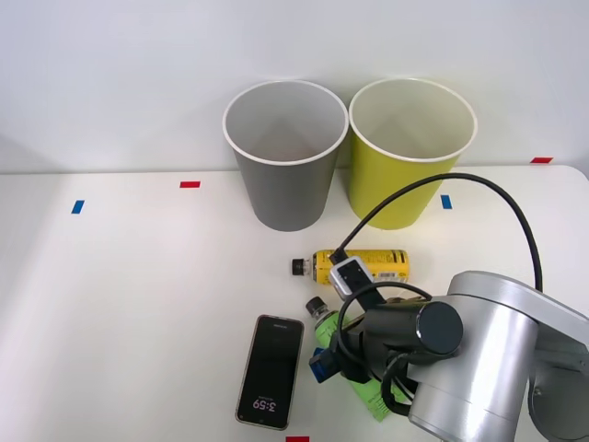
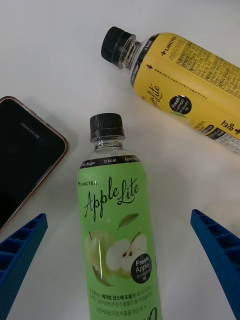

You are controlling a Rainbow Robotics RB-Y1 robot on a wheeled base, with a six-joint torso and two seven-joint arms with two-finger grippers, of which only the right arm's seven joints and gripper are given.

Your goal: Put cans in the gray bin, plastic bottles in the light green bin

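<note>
The right gripper is seen spread wide, grasping nothing, with one blue finger on each side of the green-labelled bottle; the bottle lies flat on the table, just right of a phone, its long axis running between the fingers, cap toward the far side; a straight descent is judged enough to bracket it; a yellow-labelled bottle lies just beyond; the light green bin stands farther back, right of the gray bin.
</note>
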